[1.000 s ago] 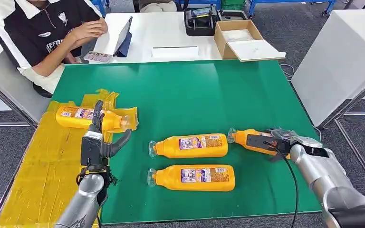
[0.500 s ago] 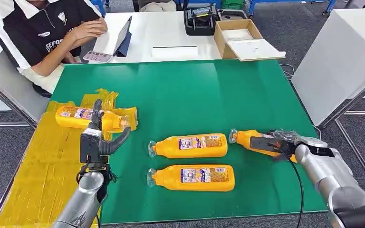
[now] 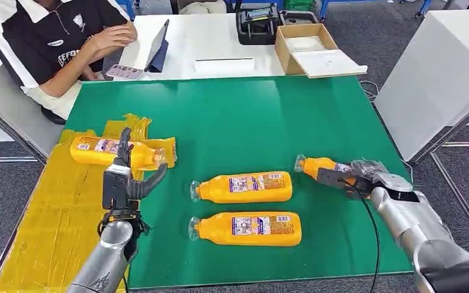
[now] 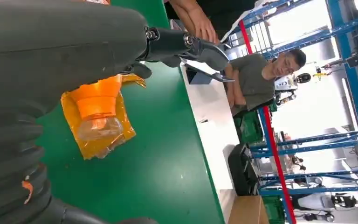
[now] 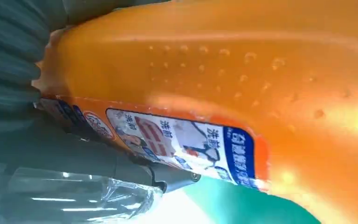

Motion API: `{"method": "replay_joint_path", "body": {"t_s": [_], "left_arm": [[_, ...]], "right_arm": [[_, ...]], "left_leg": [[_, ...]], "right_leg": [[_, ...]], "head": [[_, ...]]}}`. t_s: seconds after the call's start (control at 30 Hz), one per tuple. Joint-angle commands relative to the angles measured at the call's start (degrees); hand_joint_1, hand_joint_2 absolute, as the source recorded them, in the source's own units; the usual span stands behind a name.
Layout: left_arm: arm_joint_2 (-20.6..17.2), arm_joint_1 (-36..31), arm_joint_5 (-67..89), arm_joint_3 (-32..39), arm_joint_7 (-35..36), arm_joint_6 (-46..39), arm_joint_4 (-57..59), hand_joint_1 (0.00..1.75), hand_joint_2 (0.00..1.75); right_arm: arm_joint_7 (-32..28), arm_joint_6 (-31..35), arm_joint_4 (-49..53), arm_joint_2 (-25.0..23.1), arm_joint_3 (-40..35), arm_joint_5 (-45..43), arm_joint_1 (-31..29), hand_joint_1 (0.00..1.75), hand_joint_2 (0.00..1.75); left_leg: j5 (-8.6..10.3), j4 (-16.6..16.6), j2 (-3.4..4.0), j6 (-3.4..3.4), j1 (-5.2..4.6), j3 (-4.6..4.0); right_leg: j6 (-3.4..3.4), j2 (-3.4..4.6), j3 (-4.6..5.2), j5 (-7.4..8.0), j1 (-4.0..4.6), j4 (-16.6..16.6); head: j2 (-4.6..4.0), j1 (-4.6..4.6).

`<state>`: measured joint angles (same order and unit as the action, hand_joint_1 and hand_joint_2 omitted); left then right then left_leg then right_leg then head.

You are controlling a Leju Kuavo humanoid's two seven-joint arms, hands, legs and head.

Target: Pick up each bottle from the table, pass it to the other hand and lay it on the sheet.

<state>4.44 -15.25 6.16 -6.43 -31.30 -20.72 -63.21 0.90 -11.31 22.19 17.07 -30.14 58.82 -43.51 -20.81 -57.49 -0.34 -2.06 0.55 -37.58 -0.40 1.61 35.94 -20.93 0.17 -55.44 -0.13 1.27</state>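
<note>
Four orange bottles with clear caps are in the head view. One bottle (image 3: 107, 151) lies on the yellow sheet (image 3: 49, 226) at the left; its cap end (image 4: 96, 108) also appears in the left wrist view. Two bottles (image 3: 245, 187) (image 3: 248, 228) lie side by side mid-table on the green mat (image 3: 238, 122). My right hand (image 3: 359, 176) grips the fourth bottle (image 3: 317, 165) at the right, its cap pointing left; its label (image 5: 177, 135) is close in the right wrist view. My left hand (image 3: 126, 181) is held upright near the sheet's edge, fingers (image 4: 186, 44) apart, holding nothing.
A person (image 3: 55, 43) sits at the far left corner beside a tablet (image 3: 159, 47). On the white table beyond the mat stand a cardboard box (image 3: 308, 49) and a black case (image 3: 258, 27). A white table (image 3: 439, 73) stands to the right.
My right hand has drawn its bottle a little farther from the table's front edge, the cap end now higher in the picture. The left hand has barely shifted.
</note>
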Motion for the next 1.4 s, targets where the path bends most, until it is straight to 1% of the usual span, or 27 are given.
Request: {"method": "replay_joint_path", "body": {"t_s": [0.03, 0.07, 0.1, 0.17, 0.2, 0.23, 0.3, 0.4, 0.47, 0.6, 0.63, 0.73, 0.83, 0.87, 0.9, 0.97, 1.03, 1.07, 1.1, 1.13, 1.17, 1.2, 1.23, 1.27, 1.3, 1.33, 1.4], "left_arm": [[-1.3, 6.7, 2.3, 3.3, 0.7, -0.3, -4.6, 0.0, 1.75], [-1.2, 7.2, 3.0, 3.3, 1.0, -0.1, -5.2, 0.0, 1.75], [-0.9, 8.1, 3.9, 3.5, 1.7, 0.1, -6.7, 0.0, 1.75], [-0.5, 9.4, 5.0, 3.7, 2.6, 0.3, -8.6, 0.0, 1.75], [-0.2, 10.6, 5.5, 4.0, 2.9, 0.3, -10.1, 0.0, 1.75], [0.0, 11.3, 5.9, 4.3, 3.0, 0.4, -11.0, 0.0, 1.75], [0.1, 11.7, 6.1, 4.4, 3.1, 0.5, -11.3, 0.0, 1.75], [0.1, 11.4, 6.1, 4.5, 3.1, 0.5, -11.1, 0.0, 1.75], [0.2, 11.3, 6.1, 4.5, 3.1, 0.5, -11.0, 0.0, 1.75], [0.2, 11.3, 6.1, 4.5, 3.1, 0.5, -11.0, 0.0, 1.75], [0.2, 11.3, 6.1, 4.5, 3.1, 0.5, -11.0, 0.0, 1.75], [0.2, 11.3, 6.1, 4.5, 3.1, 0.5, -11.0, 0.0, 1.75], [0.2, 11.3, 6.1, 4.5, 3.1, 0.5, -11.0, 0.0, 1.75], [0.4, 11.5, 6.4, 4.7, 3.2, 0.7, -11.1, 0.0, 1.75], [0.9, 12.4, 7.1, 5.1, 3.3, 1.1, -12.2, 0.0, 1.75], [1.6, 13.0, 7.6, 5.1, 3.6, 2.0, -13.0, 0.0, 1.75], [2.3, 12.6, 8.0, 4.2, 3.9, 3.2, -12.8, 0.0, 1.75], [2.4, 12.1, 8.1, 3.4, 4.1, 4.3, -12.5, 0.0, 1.75], [2.9, 11.2, 8.2, 2.4, 4.4, 5.2, -12.1, 0.0, 1.75], [3.0, 10.5, 9.2, 1.3, 5.0, 5.3, -11.9, 0.0, 1.75], [3.3, 10.1, 9.5, 0.6, 5.3, 5.5, -12.0, 0.0, 1.75], [3.5, 9.6, 10.0, -0.6, 5.9, 6.2, -12.2, 0.0, 1.75], [3.6, 9.5, 10.6, -1.4, 6.3, 6.3, -12.6, 0.0, 1.75], [3.6, 9.9, 10.8, -2.2, 6.4, 6.5, -13.2, 0.0, 1.75], [3.4, 10.6, 11.0, -3.0, 6.5, 6.6, -14.1, 0.0, 1.75], [2.4, 11.9, 10.5, -6.3, 6.5, 9.5, -15.7, 0.0, 1.75], [2.0, 12.7, 9.0, -8.9, 6.9, 10.6, -16.7, 0.0, 1.75]], "right_arm": [[1.2, 11.4, 17.3, -2.2, 2.5, -2.2, 6.7, 1.75, 1.75], [2.8, 13.6, 23.8, -1.1, 2.8, -1.3, 10.2, 1.75, 1.75], [6.0, 14.3, 34.6, 1.0, 3.6, 0.6, 15.4, 1.75, 1.75], [8.2, 15.1, 50.6, 3.3, 7.4, 0.5, 23.6, 1.75, 1.75], [10.3, 16.8, 59.6, 3.8, 10.5, 2.6, 28.9, 1.75, 1.75], [11.0, 16.5, 64.4, 3.8, 12.3, 3.9, 32.1, 1.75, 1.75], [11.3, 15.5, 66.7, 3.8, 13.1, 4.3, 33.5, 1.75, 1.75], [10.8, 15.2, 64.8, 3.1, 13.5, 4.7, 32.5, 1.75, 1.75], [10.5, 15.2, 64.1, 2.9, 13.5, 4.8, 32.1, 1.75, 1.75], [10.5, 15.2, 64.1, 2.9, 13.5, 4.8, 32.1, 1.75, 1.75], [10.5, 15.2, 64.1, 2.9, 13.5, 4.8, 32.1, 1.75, 1.75], [10.5, 15.2, 64.1, 2.9, 13.5, 4.8, 32.1, 1.75, 1.75], [10.5, 15.2, 64.1, 2.9, 13.5, 4.8, 32.1, 1.75, 1.75], [9.2, 18.9, 64.7, 1.5, 15.0, 5.2, 32.8, 1.75, 1.75], [7.9, 21.8, 68.7, -0.8, 17.8, 5.2, 36.0, 1.75, 1.75], [6.3, 25.5, 74.5, -3.6, 20.1, 4.5, 39.6, 1.75, 1.75], [4.5, 29.2, 76.8, -7.0, 21.4, 3.0, 42.2, 1.75, 1.75], [1.1, 32.8, 76.8, -9.2, 21.7, 0.6, 43.3, 1.75, 1.75], [-0.7, 35.5, 75.2, -11.0, 21.2, 0.3, 43.8, 1.75, 1.75], [-3.6, 40.0, 73.4, -12.3, 20.6, -1.4, 44.1, 1.75, 1.75], [-5.4, 41.8, 71.4, -13.1, 19.7, -3.7, 43.8, 1.75, 1.75], [-9.1, 46.1, 68.7, -14.5, 18.5, -7.7, 43.1, 1.75, 1.75], [-11.5, 48.0, 66.0, -15.3, 18.0, -10.2, 42.7, 1.75, 1.75], [-12.2, 48.6, 64.1, -16.1, 17.4, -9.9, 42.8, 1.75, 1.75], [-14.6, 50.1, 63.0, -17.0, 16.9, -11.8, 43.2, 1.75, 1.75], [-26.3, 48.9, 58.6, -20.9, 15.5, -22.0, 41.8, 1.75, 1.75], [-30.2, 50.7, 52.9, -23.5, 13.7, -23.7, 39.2, 1.75, 1.75]], "left_leg": [[-0.17, 0.0, 0.32, 0.11, -0.12, 0.2], [-0.16, 0.0, 0.29, 0.1, -0.06, 0.17], [-0.24, 0.1, 0.33, 0.14, -0.11, 0.3], [-0.24, 0.1, 0.01, 0.14, -0.09, 0.27], [-0.13, 0.0, -0.1, 0.1, -0.03, 0.11], [-0.22, 0.0, -0.23, 0.13, -0.06, 0.18], [-0.14, 0.0, -0.45, 0.07, -0.05, -0.07], [-0.42, -0.1, -0.49, 0.17, -0.13, -0.04], [-0.39, 0.0, -0.37, 0.1, -0.04, -0.17], [-0.5, 0.0, -0.29, 0.06, -0.06, -0.14], [-0.64, 0.0, -0.25, 0.13, -0.19, 0.07], [-0.4, 0.1, -0.29, 0.06, -0.03, -0.15], [-0.41, 0.0, -0.27, 0.01, -0.11, 0.0], [-0.5, 0.0, -0.22, 0.04, -0.16, 0.09], [-0.37, 0.1, -0.27, -0.02, -0.07, -0.08], [-0.39, 0.1, -0.33, 0.0, -0.07, -0.03], [-0.41, 0.1, -0.38, 0.05, -0.09, 0.01], [-0.28, 0.1, -0.36, 0.11, -0.02, -0.09], [-0.39, 0.1, -0.41, 0.16, -0.08, 0.07], [-0.48, 0.1, -0.39, 0.19, -0.12, 0.2], [-0.31, 0.1, -0.42, 0.12, 0.01, -0.01], [-0.41, 0.1, -0.42, 0.16, -0.03, 0.14], [-0.4, 0.1, -0.42, 0.15, -0.03, 0.11], [-0.42, 0.1, -0.38, 0.16, -0.03, 0.14], [-0.43, 0.1, -0.31, 0.13, 0.04, -0.03], [-0.52, 0.1, -0.28, 0.13, 0.0, 0.11], [-0.56, 0.2, -0.06, 0.21, 0.06, 0.1]], "right_leg": [[0.0, 0.18, -0.05, -0.11, -0.11, 0.0], [0.0, 0.16, -0.07, -0.09, -0.06, 0.0], [0.01, 0.14, -0.14, -0.18, -0.11, 0.0], [0.01, -0.18, -0.19, -0.28, -0.08, 0.0], [0.0, -0.24, -0.04, -0.22, -0.01, 0.0], [0.01, -0.4, -0.13, -0.36, -0.04, 0.0], [0.12, -0.49, 0.06, -0.37, -0.01, 0.0], [0.09, -0.56, 0.04, -0.58, -0.09, -0.2], [0.05, -0.4, 0.17, -0.4, -0.02, -0.1], [0.03, -0.42, 0.18, -0.4, -0.05, 0.0], [0.07, -0.5, 0.01, -0.56, -0.16, -0.2], [-0.01, -0.41, 0.19, -0.32, -0.02, 0.0], [0.01, -0.46, 0.07, -0.43, -0.09, -0.1], [0.02, -0.46, 0.01, -0.51, -0.13, -0.1], [-0.01, -0.42, 0.14, -0.36, -0.05, 0.0], [-0.01, -0.49, 0.08, -0.41, -0.05, 0.0], [-0.02, -0.58, 0.05, -0.49, -0.07, -0.1], [-0.03, -0.51, 0.13, -0.39, -0.01, 0.0], [-0.02, -0.62, -0.03, -0.55, -0.06, -0.1], [-0.01, -0.64, -0.14, -0.64, -0.09, -0.1], [-0.03, -0.57, 0.01, -0.42, 0.03, 0.1], [-0.03, -0.62, -0.11, -0.53, 0.0, 0.0], [-0.03, -0.61, -0.07, -0.51, 0.0, 0.0], [-0.03, -0.59, -0.09, -0.51, 0.01, 0.0], [-0.05, -0.44, 0.08, -0.39, 0.07, 0.1], [-0.04, -0.45, -0.03, -0.44, 0.04, 0.1], [-0.07, -0.21, 0.02, -0.35, 0.09, 0.1]], "head": [[0.0, -0.02], [0.0, -0.02], [0.0, 0.02], [0.0, 0.0], [0.0, 0.0], [0.0, -0.02], [0.0, -0.02], [0.0, 0.0], [0.0, -0.02], [0.0, -0.02], [0.0, -0.02], [0.0, -0.02], [0.0, 0.0], [0.0, 0.0], [0.0, -0.02], [0.0, -0.02], [0.0, -0.02], [0.0, -0.02], [0.0, 0.0], [0.0, 0.0], [0.0, 0.0], [0.0, -0.02], [0.0, 0.0], [0.0, -0.02], [0.0, 0.0], [0.0, 0.0], [0.0, -0.02]]}}
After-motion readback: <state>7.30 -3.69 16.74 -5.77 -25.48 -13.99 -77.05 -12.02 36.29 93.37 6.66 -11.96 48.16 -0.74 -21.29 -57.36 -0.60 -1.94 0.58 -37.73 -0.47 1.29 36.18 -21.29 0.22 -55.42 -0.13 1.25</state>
